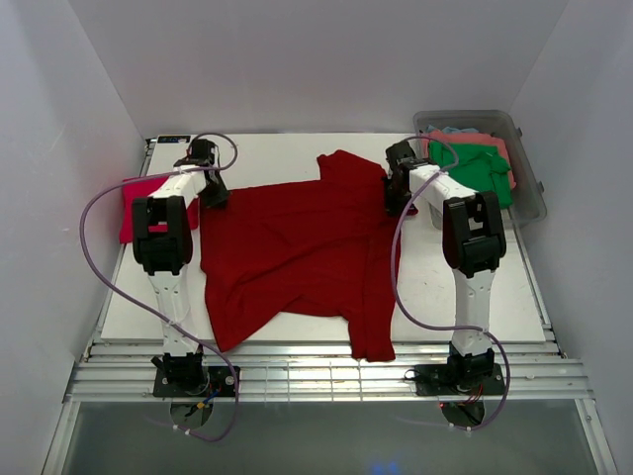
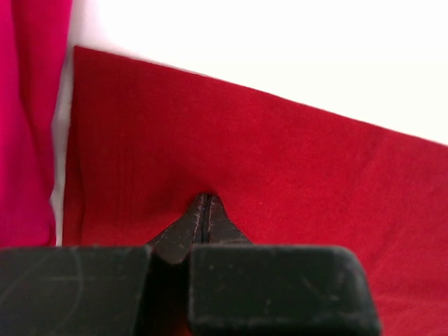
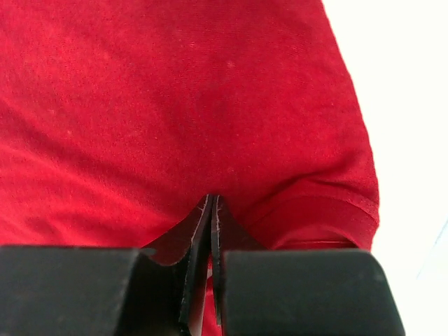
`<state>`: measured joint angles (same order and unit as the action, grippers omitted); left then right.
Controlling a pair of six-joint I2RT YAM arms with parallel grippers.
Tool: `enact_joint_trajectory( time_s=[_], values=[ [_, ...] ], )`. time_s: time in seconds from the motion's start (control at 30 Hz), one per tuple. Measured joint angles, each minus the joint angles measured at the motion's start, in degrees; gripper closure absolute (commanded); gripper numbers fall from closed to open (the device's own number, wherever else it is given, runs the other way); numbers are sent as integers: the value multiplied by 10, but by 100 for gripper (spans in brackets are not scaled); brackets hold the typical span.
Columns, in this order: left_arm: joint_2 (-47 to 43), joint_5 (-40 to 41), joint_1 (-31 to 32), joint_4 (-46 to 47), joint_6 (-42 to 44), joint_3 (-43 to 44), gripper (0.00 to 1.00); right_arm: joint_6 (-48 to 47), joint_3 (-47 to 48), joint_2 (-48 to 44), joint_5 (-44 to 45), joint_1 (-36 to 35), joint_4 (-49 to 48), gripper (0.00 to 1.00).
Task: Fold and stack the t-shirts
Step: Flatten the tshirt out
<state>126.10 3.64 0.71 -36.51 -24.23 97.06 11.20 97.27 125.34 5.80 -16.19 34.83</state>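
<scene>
Overhead view: the dark red t-shirt [image 1: 297, 247] lies spread across the middle of the white bench [image 1: 297, 148], rumpled along its near side, with one part hanging over the near edge. The left claw [image 1: 213, 198] sits at the shirt's far left corner and the right claw [image 1: 399, 203] at its far right edge. Only this view shows the whole setting. A pinkish-red t-shirt [image 1: 138, 203] lies at the bench's left edge, just beside the left arm. A clear grey tub [image 1: 529, 198] at the far right holds a green t-shirt [image 1: 475, 168] on top of a coral t-shirt [image 1: 465, 139].

Left wrist view: the left claw [image 2: 204, 203] has its fingers together, the tips pinching a small pucker of the dark red t-shirt [image 2: 280, 161]. The pinch lies a little inside the corner. The shirt's straight far edge lies flat against the bare bench [image 2: 280, 42]. A strip of the pinkish-red t-shirt [image 2: 28, 119] fills the left margin, parted from the dark red cloth by a narrow band of bench.

Right wrist view: the right claw [image 3: 211, 203] is likewise closed, clamped on the dark red t-shirt [image 3: 175, 91], with creases gathering toward the tips. A hemmed sleeve edge curves just right of the fingers, and bare bench [image 3: 406, 84] lies beyond it. The overhead view resolves neither grip; the arm bodies hide the fingertips there.
</scene>
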Motion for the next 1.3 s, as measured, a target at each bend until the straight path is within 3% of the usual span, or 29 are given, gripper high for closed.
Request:
enact_joint_trajectory(
  time_s=[0.27,0.6,0.73,0.93,1.03,1.1,1.13,1.3],
  values=[
    [33,-3,-2,-7,0,52,100,18,-133,-88,-13,0,-3,92],
    [73,-30,-2,-9,25,114,100,16,-134,-98,-18,-1,22,89],
    [73,-38,-3,-9,30,116,100,4,-43,-79,-10,-1,60,82],
    [73,-39,-3,-12,32,118,100,-9,225,15,2,5,82,67],
    [72,-43,-4,-12,34,118,79,-12,293,53,-11,16,85,61],
    [72,-47,-5,-12,34,118,71,-13,312,79,-29,27,83,57],
    [72,-49,-5,-12,34,118,61,-14,313,92,-40,34,82,57],
    [68,-55,-3,-13,35,118,55,-19,292,156,-70,58,68,48]
  ],
)
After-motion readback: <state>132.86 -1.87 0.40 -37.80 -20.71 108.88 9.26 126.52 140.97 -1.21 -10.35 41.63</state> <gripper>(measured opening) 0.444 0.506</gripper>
